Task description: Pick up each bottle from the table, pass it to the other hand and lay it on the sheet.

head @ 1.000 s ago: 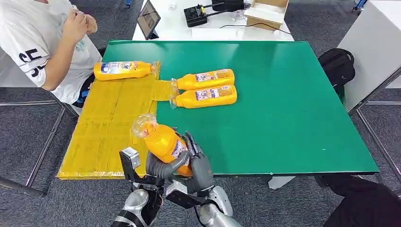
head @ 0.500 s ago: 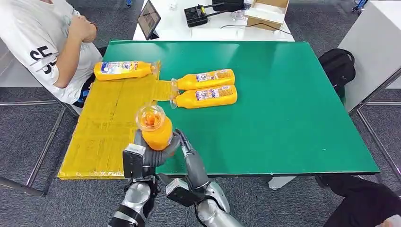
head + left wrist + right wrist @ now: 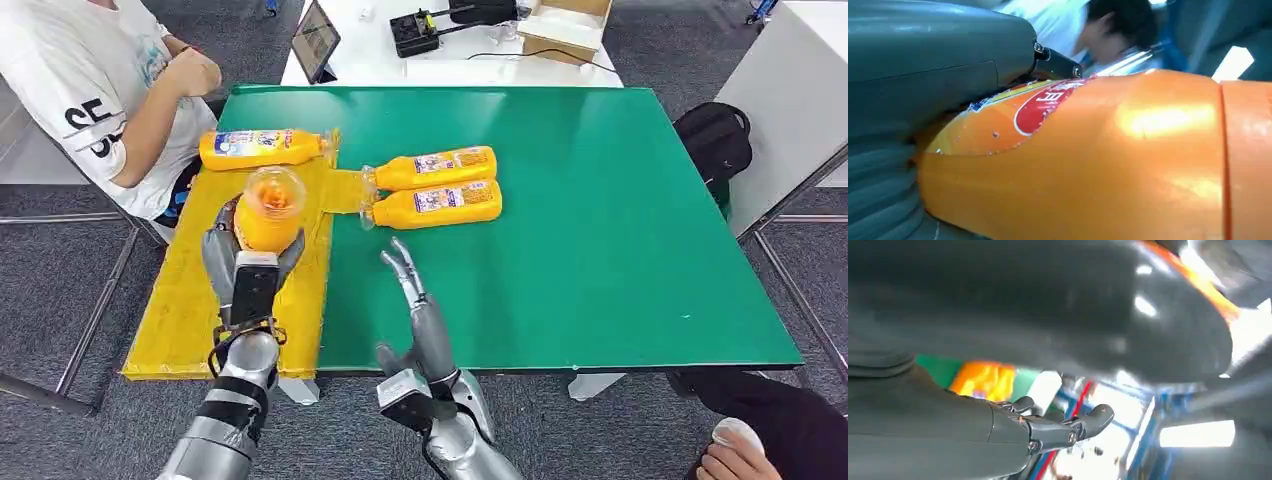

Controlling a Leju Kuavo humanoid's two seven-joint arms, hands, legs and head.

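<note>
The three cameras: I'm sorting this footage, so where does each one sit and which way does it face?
Head view: high on the robot, looking forward and down at the green table; both arms show, the left hand holding a bottle over the yellow sheet, the right hand empty.
Left wrist view: behind the left hand, facing the bottle up close.
Right wrist view: behind the right hand, blurred background.
Shared: head and left wrist views both show the held bottle.
</note>
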